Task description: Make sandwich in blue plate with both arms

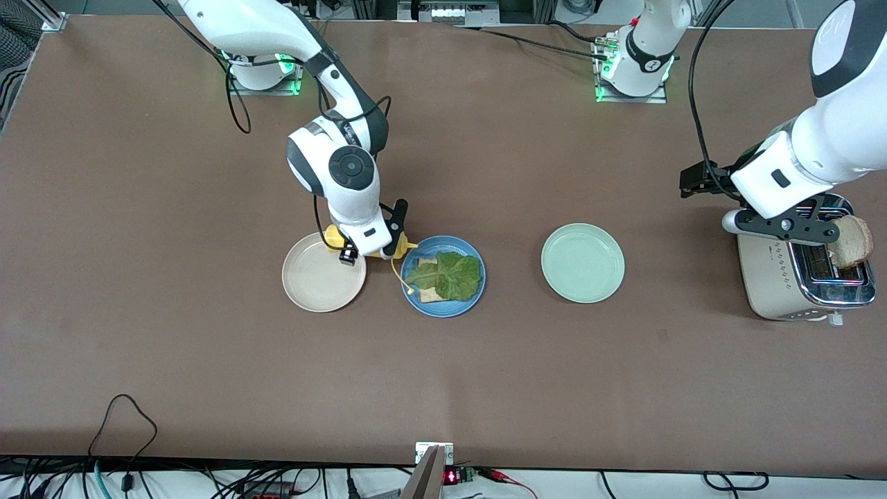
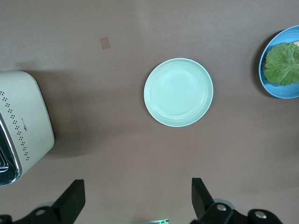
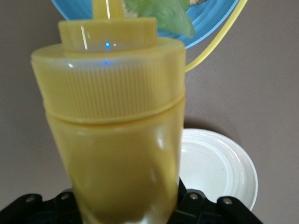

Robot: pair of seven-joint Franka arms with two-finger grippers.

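**Mustard bottle tipped at the blue plate, second slice waiting in the toaster**

The right gripper (image 1: 378, 244) is clamped on a yellow plastic squeeze bottle (image 3: 117, 126), tilted with its nozzle toward the round blue plate (image 1: 443, 308) (long axis slanting down at the food). On that plate lies a pale square bread slice (image 1: 429, 294) under a crinkled green lettuce leaf (image 1: 449, 276), beside a cream-white plate (image 1: 323, 272). The left gripper (image 2: 138, 200), jaws spread wide and empty, hangs over the brown counter (image 1: 208, 360) by the beige toaster (image 1: 783, 284), where a second bread slice (image 1: 854, 241) stands. A mint-green plate (image 1: 583, 263) sits between.
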